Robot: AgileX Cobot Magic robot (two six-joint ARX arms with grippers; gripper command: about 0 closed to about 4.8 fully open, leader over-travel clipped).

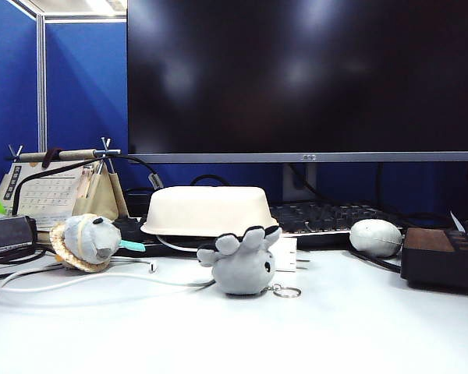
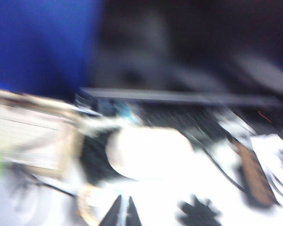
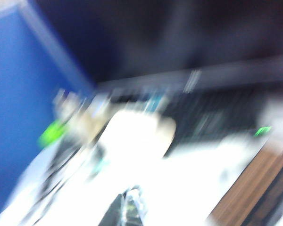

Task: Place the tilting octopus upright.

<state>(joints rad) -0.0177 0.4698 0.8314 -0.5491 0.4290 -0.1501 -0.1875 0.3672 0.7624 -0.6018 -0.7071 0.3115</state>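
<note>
The octopus (image 1: 240, 261) is a small light-grey plush lying tipped over at the middle of the white table. Its stubby tentacles point up and show black undersides, and a metal keyring (image 1: 285, 291) lies beside it. Neither arm shows in the exterior view. The left wrist view is heavily blurred: my left gripper (image 2: 122, 213) hangs above the table with its dark fingertips together and nothing between them, and the octopus (image 2: 198, 214) is a dark blot off to one side. The right wrist view is also smeared. My right gripper (image 3: 126, 207) is shut, with a pale blur at its tips.
An upturned white bowl (image 1: 207, 210) sits just behind the octopus, before a keyboard (image 1: 327, 216) and a big monitor (image 1: 304, 78). A round plush with a woven brim (image 1: 86, 241) and a desk calendar (image 1: 47, 191) stand left. A grey mouse (image 1: 376, 237) and a brown-topped box (image 1: 441, 257) lie right.
</note>
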